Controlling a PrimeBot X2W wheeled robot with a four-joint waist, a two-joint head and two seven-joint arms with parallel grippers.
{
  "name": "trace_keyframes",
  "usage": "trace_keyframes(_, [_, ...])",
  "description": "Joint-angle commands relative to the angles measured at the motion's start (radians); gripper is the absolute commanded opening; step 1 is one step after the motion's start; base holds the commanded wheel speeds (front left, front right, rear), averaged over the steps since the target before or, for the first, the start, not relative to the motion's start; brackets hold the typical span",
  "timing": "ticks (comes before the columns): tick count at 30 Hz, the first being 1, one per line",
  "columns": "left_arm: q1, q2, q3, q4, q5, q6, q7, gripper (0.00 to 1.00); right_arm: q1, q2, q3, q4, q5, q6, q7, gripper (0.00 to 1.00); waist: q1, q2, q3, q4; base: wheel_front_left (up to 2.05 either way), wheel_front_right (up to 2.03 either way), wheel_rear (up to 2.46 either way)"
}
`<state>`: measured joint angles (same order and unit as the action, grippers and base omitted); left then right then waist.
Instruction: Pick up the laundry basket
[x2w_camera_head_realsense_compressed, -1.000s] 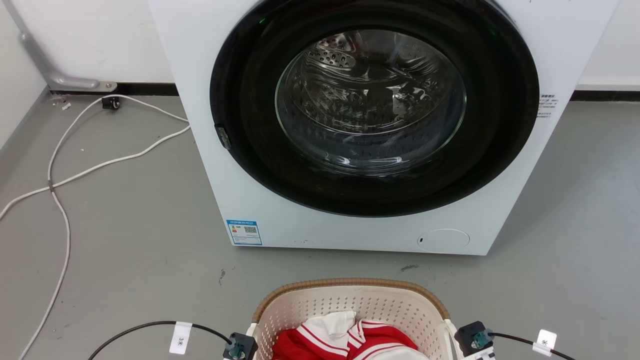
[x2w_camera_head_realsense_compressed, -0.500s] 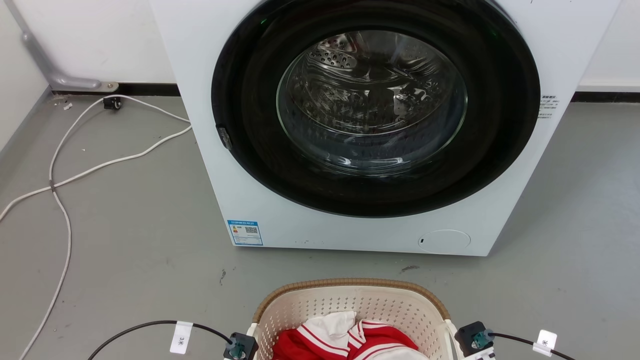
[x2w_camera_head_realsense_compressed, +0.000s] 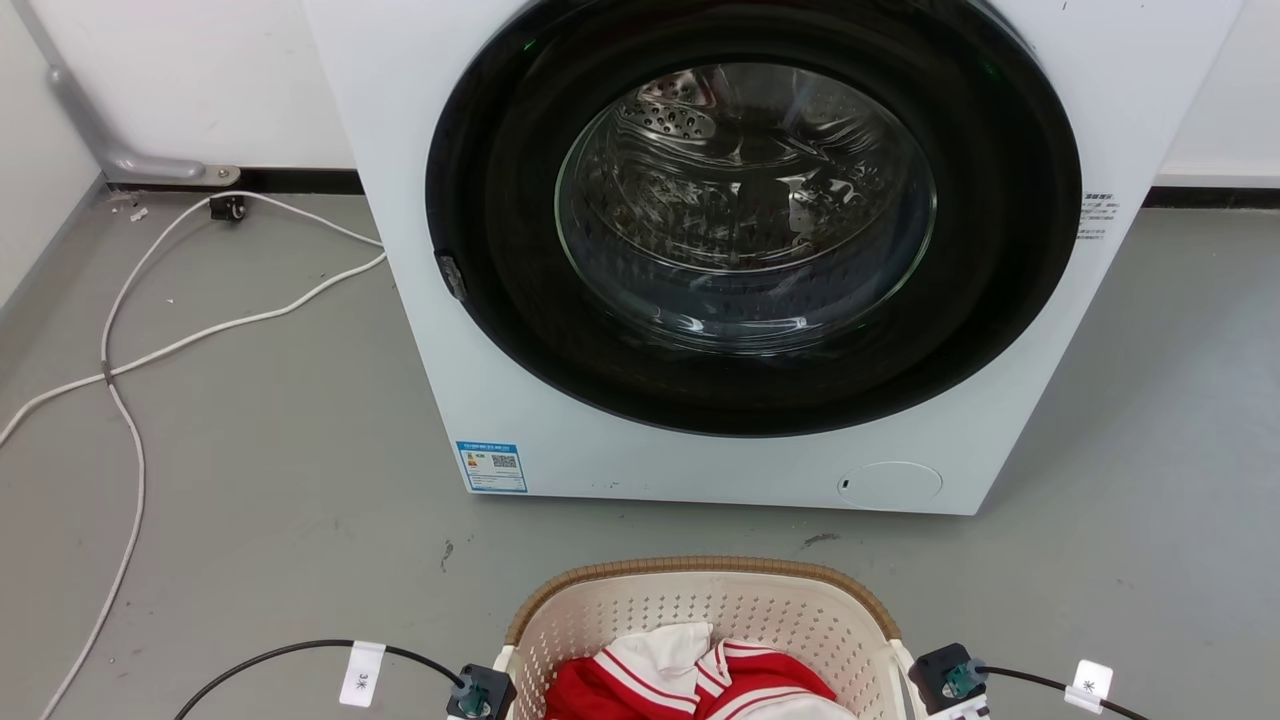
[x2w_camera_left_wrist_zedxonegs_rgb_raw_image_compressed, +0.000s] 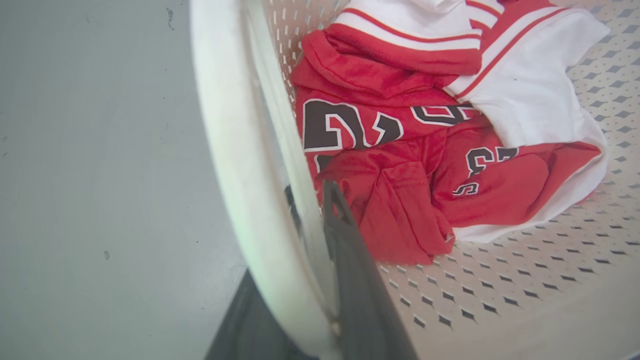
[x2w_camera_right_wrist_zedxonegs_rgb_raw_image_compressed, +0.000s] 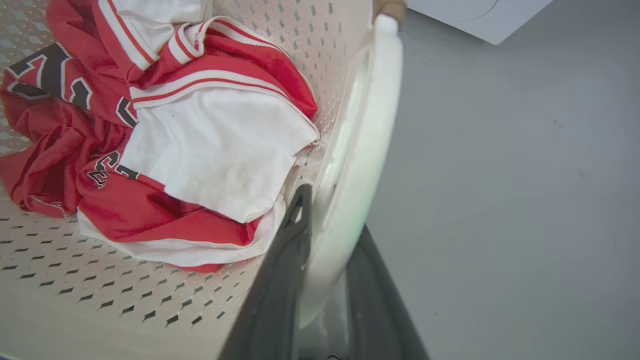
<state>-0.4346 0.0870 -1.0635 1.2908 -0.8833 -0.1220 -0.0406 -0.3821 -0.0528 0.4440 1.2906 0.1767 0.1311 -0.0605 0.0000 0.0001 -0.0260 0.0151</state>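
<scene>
The laundry basket (x2w_camera_head_realsense_compressed: 700, 568) sits at the bottom middle of the head view, on or just above the grey floor (x2w_camera_head_realsense_compressed: 250, 520), a short way in front of the washing machine (x2w_camera_head_realsense_compressed: 650, 465). Whether its base touches the floor cannot be told. Its near half is cut off by the lower edge, so only the far brown rim and perforated wall show, with red and white clothes (x2w_camera_head_realsense_compressed: 700, 680) heaped inside.

The left gripper (x2w_camera_left_wrist_zedxonegs_rgb_raw_image_compressed: 310, 200) reaches along the basket's left side and straddles the white side handle (x2w_camera_left_wrist_zedxonegs_rgb_raw_image_compressed: 225, 150). One dark finger (x2w_camera_left_wrist_zedxonegs_rgb_raw_image_compressed: 350, 270) lies inside against the wall, and the other runs outside, its tip hidden behind the handle. The claw is narrowed onto that handle.

The right gripper (x2w_camera_right_wrist_zedxonegs_rgb_raw_image_compressed: 330, 215) mirrors it on the other handle (x2w_camera_right_wrist_zedxonegs_rgb_raw_image_compressed: 372, 140). Its inner finger (x2w_camera_right_wrist_zedxonegs_rgb_raw_image_compressed: 285, 270) is pressed to the handle beside the clothes, and its outer fingertip is covered by the plastic. This claw also clamps the handle between its fingers.
</scene>
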Motion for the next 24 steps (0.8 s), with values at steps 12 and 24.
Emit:
trace_keyframes(12, [-0.014,-0.009,-0.023,-0.008,-0.011,-0.015,-0.011,0.0,0.008,0.002,0.009,-0.005,0.001,-0.001,-0.001,0.0,0.0,-0.0001,-0.003,-0.002,0.0,0.0,0.0])
trace_keyframes(24, [-0.016,-0.009,-0.037,-0.008,-0.022,-0.015,-0.013,0.0,0.008,0.002,0.013,-0.005,0.002,-0.001,-0.002,0.0,0.0,-0.0001,0.0,-0.001,0.0,0.0,0.0])
